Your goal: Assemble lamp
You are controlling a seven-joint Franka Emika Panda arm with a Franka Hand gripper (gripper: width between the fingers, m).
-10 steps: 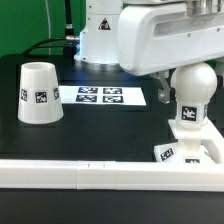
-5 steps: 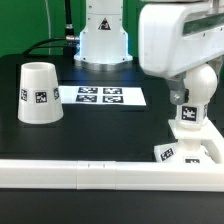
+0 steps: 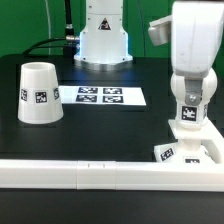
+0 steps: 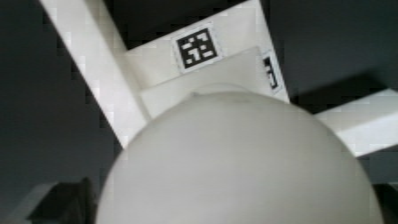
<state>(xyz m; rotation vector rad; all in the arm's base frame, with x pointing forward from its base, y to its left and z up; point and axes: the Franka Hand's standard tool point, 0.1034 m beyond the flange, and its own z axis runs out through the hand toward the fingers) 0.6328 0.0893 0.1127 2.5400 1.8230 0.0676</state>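
Note:
The bulb stands upright on the square base [image 3: 172,153] at the exterior view's right. Its tagged stem [image 3: 188,116] and both sides of its round head show, and my gripper [image 3: 195,96] is down over the head. In the wrist view the head [image 4: 231,160] fills most of the picture, with the tagged base [image 4: 199,48] behind it. I cannot tell whether my fingers press on the head. The tapered shade [image 3: 38,92] stands alone on the black table at the exterior view's left.
The marker board [image 3: 100,96] lies flat at mid-table in front of the robot's pedestal [image 3: 103,35]. A long white rail [image 3: 80,172] runs along the near edge of the table, right in front of the base.
The arm's hand has turned, from broad to narrow, and still covers part of the bulb's head. The bulb, base and shade have not shifted.

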